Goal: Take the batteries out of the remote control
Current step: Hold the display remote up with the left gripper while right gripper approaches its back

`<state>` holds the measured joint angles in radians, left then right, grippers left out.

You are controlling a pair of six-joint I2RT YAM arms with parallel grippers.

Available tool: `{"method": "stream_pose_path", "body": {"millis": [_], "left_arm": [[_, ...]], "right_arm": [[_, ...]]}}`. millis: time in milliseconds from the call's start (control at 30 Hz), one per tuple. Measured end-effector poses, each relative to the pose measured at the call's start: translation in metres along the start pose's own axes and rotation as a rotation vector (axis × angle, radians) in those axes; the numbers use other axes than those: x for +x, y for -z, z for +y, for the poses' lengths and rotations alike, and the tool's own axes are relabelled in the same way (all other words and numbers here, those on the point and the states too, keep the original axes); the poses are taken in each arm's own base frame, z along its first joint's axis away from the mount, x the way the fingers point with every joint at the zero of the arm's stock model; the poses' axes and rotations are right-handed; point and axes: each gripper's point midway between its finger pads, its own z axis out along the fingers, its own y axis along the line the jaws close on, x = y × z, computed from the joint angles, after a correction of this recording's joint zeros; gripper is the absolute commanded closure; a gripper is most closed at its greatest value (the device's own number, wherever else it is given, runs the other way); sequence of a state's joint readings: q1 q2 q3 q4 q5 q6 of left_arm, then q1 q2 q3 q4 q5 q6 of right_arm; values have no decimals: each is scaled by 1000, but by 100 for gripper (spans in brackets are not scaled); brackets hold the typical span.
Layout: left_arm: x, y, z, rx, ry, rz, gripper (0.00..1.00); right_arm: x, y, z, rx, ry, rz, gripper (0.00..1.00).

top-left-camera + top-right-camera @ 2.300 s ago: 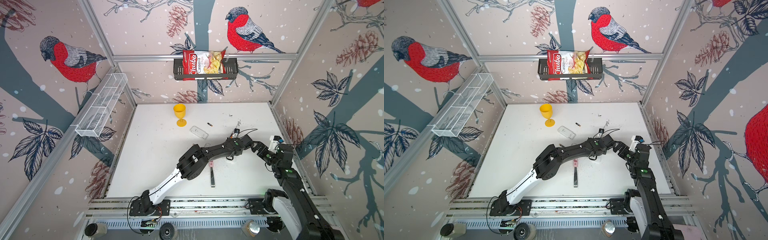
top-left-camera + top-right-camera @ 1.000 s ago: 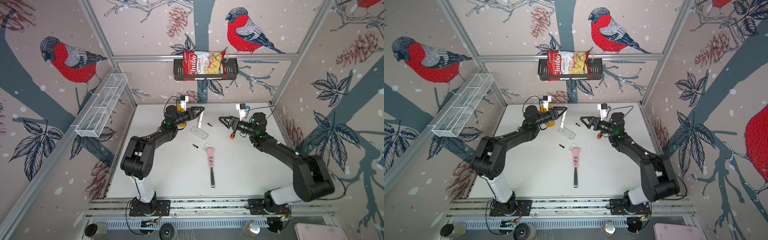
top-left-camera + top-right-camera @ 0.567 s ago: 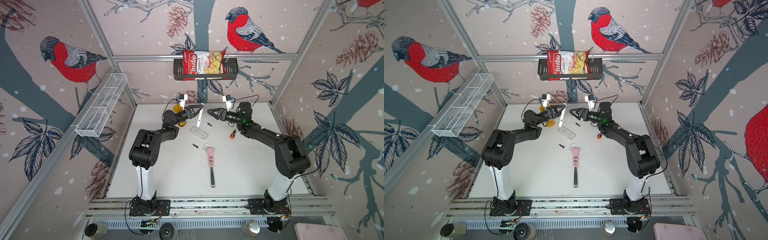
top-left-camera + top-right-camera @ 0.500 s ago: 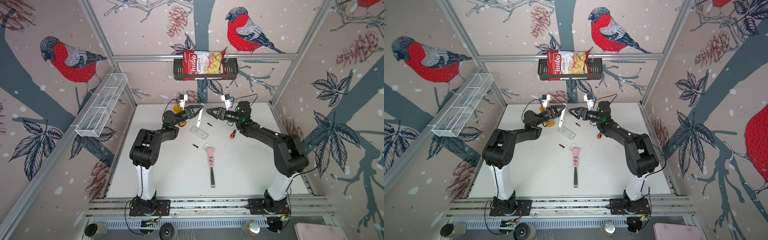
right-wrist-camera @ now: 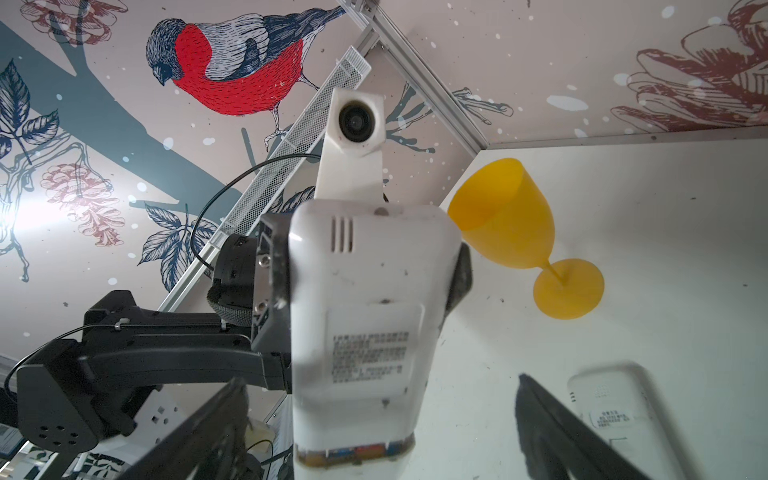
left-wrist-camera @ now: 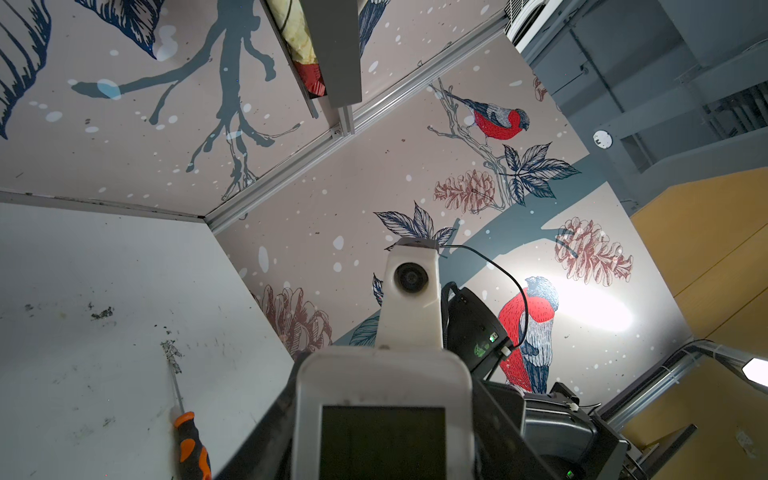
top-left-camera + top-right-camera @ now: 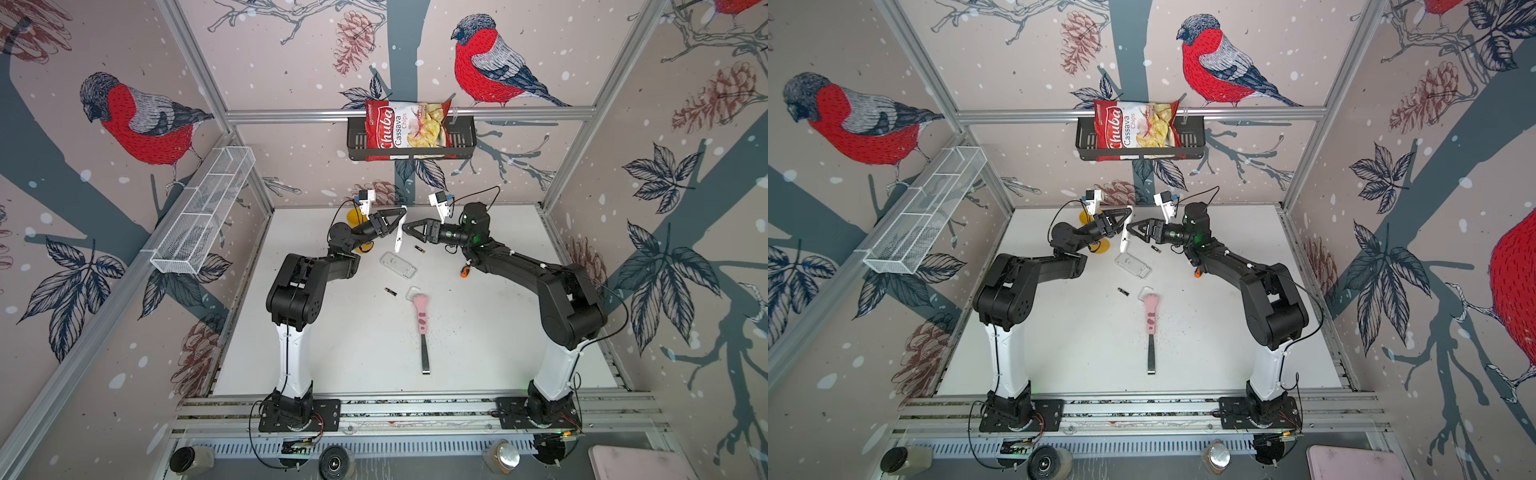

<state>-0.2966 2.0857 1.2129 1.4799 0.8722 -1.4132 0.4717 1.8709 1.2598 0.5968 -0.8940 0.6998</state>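
Rig's white table [image 7: 498, 332], seen from above: at 12 o'clock the left tool [image 7: 398, 222] clamps the white remote control [image 7: 399, 242] by its long edges, upright and clear of the surface. The right tool [image 7: 409, 233], jaws spread wide and holding nothing, faces it from 3 o'clock, just short of contact. A clear casing [image 7: 398, 264] lies below the remote at 6 o'clock. 2 of the batteries lie loose on the table, 1 [image 7: 419, 248] near the remote's lower end at 4 o'clock, 1 [image 7: 390, 291] near the table's centre. Whether a cell remains inside cannot be told. The likely hazards: a sideways push from the right tool could twist the remote out of its edge-only hold and drop it on the casing. A freed cell falling from that height, or a loose one brushed by an arm, could roll away.
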Motion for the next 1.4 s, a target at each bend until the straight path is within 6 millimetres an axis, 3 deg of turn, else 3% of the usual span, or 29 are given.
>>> {"method": "stream_pose_path", "body": {"millis": [267, 500, 1200, 1400], "left_arm": [[0, 0, 10, -7, 34, -9, 61], [0, 0, 8, 11, 34, -11, 61], [1, 2, 13, 13, 56, -25, 61], [1, 3, 13, 20, 46, -30, 61]], "right_arm": [[6, -11, 1, -23, 2, 25, 0], [7, -16, -5, -33, -13, 33, 7], [3, -27, -6, -79, -51, 41, 40], [3, -26, -6, -78, -77, 46, 53]]}}
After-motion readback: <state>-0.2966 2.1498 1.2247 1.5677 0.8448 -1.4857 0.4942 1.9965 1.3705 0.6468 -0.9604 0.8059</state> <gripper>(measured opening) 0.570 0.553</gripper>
